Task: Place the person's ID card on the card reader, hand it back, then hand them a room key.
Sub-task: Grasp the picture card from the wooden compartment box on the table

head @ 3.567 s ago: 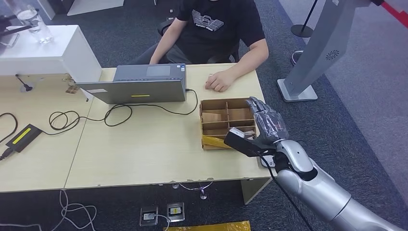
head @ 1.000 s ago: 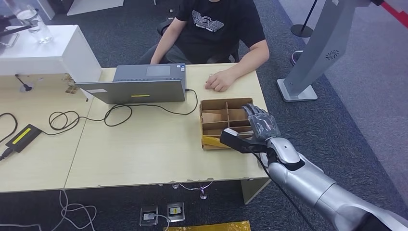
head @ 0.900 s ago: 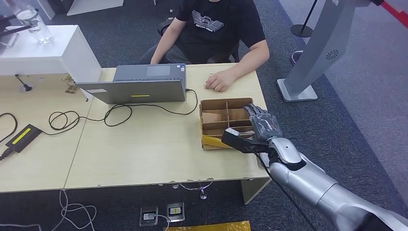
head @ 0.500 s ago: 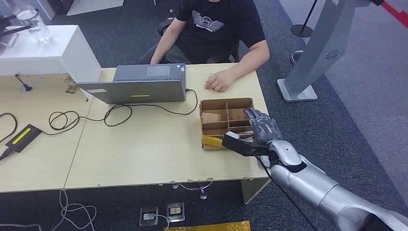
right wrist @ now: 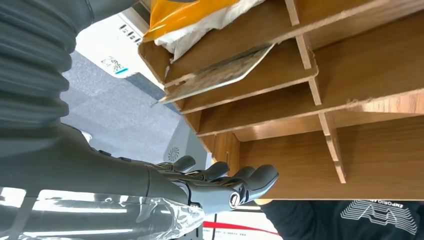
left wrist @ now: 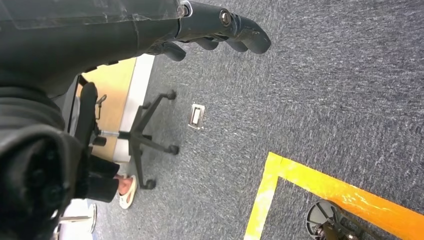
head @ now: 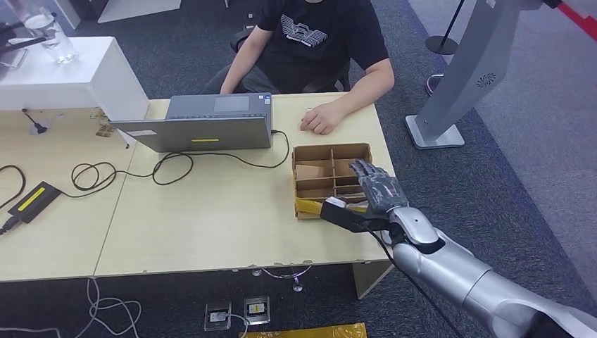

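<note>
The right hand [head: 376, 191] hovers over the near right compartments of the partitioned cardboard box [head: 314, 153] on the counter [head: 211, 218], fingers spread and holding nothing. A card [right wrist: 220, 75] lies slanted in one compartment, next to an orange bag [head: 310, 206]. Beyond the box rests the person's hand [head: 320, 118]; a laptop [head: 200, 123] and cable [head: 176, 163] sit further left. The left hand [left wrist: 210, 25] hangs above carpet, fingers loosely extended, holding nothing.

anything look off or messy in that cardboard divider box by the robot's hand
Slightly. A card lies tilted in one compartment of the divider box, one corner poking past the wall, and a crumpled yellow bag sits at the near side.
</note>
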Action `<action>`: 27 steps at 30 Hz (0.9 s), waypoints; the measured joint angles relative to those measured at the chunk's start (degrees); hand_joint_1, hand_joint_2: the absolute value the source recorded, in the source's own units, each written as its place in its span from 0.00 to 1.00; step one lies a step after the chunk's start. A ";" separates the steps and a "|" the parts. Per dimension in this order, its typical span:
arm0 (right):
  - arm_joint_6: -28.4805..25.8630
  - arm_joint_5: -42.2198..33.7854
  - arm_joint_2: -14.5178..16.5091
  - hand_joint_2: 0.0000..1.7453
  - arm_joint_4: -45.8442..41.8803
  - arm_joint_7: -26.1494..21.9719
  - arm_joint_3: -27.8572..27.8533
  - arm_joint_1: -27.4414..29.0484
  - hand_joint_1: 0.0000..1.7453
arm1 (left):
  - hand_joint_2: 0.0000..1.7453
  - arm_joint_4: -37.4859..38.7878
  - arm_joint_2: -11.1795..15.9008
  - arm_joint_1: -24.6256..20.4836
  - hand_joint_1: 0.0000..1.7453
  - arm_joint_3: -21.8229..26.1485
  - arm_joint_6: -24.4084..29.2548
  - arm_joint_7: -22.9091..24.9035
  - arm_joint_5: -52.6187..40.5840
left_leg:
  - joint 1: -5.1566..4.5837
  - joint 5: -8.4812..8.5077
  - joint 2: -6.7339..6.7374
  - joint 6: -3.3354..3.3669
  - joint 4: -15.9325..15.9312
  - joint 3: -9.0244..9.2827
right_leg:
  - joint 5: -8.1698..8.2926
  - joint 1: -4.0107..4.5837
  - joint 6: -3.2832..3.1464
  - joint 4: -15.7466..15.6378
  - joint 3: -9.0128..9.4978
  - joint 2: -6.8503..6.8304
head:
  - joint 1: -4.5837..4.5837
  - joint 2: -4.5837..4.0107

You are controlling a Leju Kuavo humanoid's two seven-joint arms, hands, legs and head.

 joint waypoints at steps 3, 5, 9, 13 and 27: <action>-0.44 0.01 0.01 1.00 0.07 0.27 0.14 0.00 0.00 | 0.00 0.00 0.00 0.00 0.00 0.04 0.00 -0.07 0.01 | 0.00 0.00 0.00 0.00 0.00 0.00 | 0.00 0.00 0.00 0.00 0.00 0.00 | 0.01 0.00; -0.72 0.01 0.01 1.00 0.18 0.29 0.23 -0.01 0.00 | 0.00 0.00 0.00 0.00 0.00 0.07 0.00 -0.07 0.03 | 0.00 0.00 0.00 0.00 0.00 0.00 | 0.00 0.00 0.00 0.00 0.00 0.00 | 0.01 0.00; -1.11 -0.01 0.01 1.00 0.44 0.09 0.28 -0.10 0.00 | 0.00 0.00 0.00 0.00 0.00 0.10 0.01 -0.07 0.03 | 0.00 0.00 0.00 0.00 0.00 0.00 | 0.00 0.00 0.00 0.00 0.00 0.00 | 0.01 0.00; -1.11 0.02 0.01 1.00 0.73 -0.24 0.33 -0.22 0.03 | 0.00 0.00 0.00 0.00 0.00 0.12 -0.16 -0.07 -0.09 | 0.00 0.00 0.00 0.00 0.00 0.00 | 0.00 0.00 0.00 0.00 0.00 0.00 | 0.01 0.00; -0.52 0.25 0.01 1.00 1.43 -0.17 1.02 -0.26 1.00 | 0.00 0.00 0.00 0.00 0.00 0.12 -0.82 -0.76 -0.28 | 0.00 0.00 0.00 0.00 0.00 0.00 | 0.00 0.00 0.00 0.00 0.00 0.00 | 0.00 0.00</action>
